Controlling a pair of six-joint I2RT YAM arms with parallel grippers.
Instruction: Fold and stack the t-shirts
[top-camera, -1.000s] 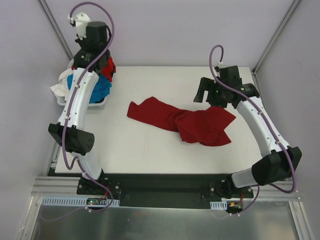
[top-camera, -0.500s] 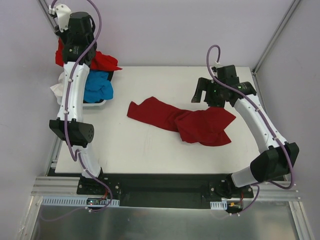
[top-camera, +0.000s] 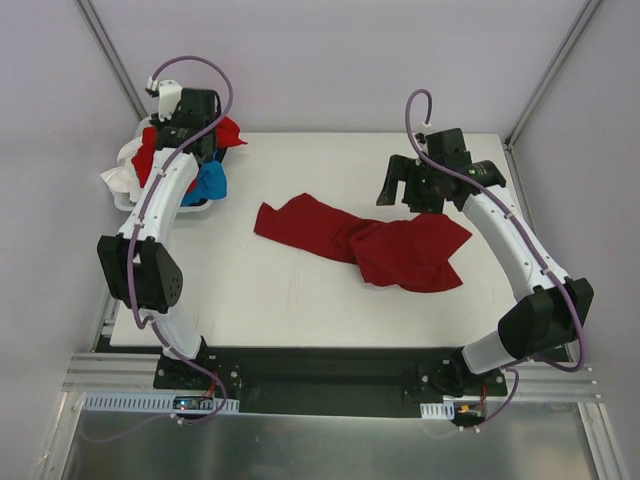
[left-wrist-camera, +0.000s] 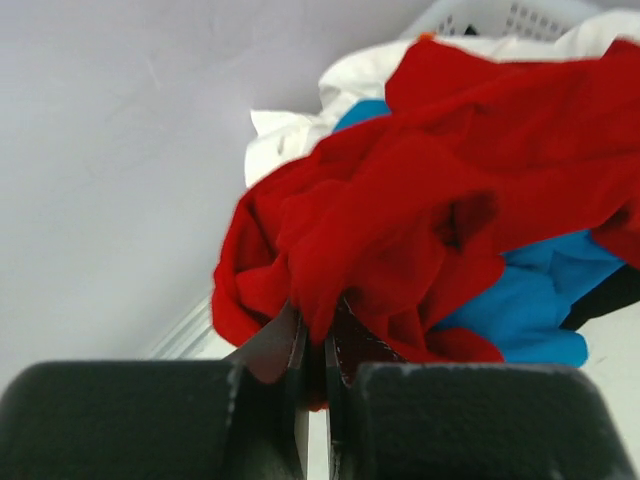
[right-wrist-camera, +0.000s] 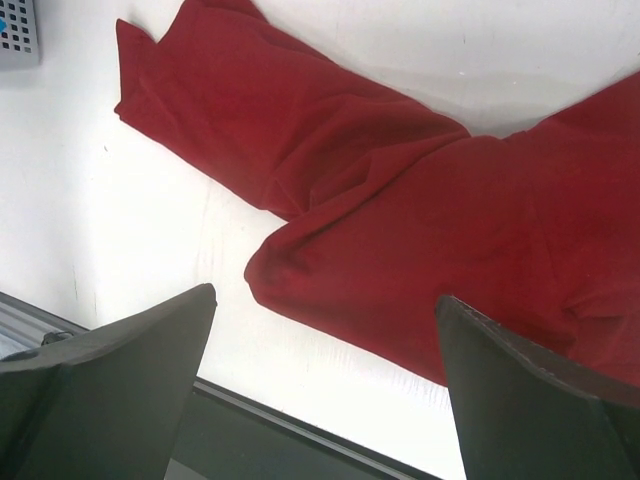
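Left gripper (left-wrist-camera: 315, 345): clamped on red t-shirt (left-wrist-camera: 400, 200) above basket (left-wrist-camera: 505, 14) | right gripper (top-camera: 405, 185): jaws apart, over crumpled t-shirt (top-camera: 360, 240) on table (top-camera: 260, 295) | you: lower red t-shirt onto pile in basket, then let go.

The table (top-camera: 300, 290) carries a basket (top-camera: 192, 209) at its far left corner. A pile of t-shirts (top-camera: 212, 182) lies in the basket. The left gripper (left-wrist-camera: 315, 340) stands above the basket, clamped on a fold of the gripped t-shirt (left-wrist-camera: 400, 210), which hangs over the pile. The loose t-shirt (top-camera: 385, 245) lies bunched on the table, right of centre, well apart from the basket. The right gripper (top-camera: 408, 190) hangs just behind the right half of the loose t-shirt.
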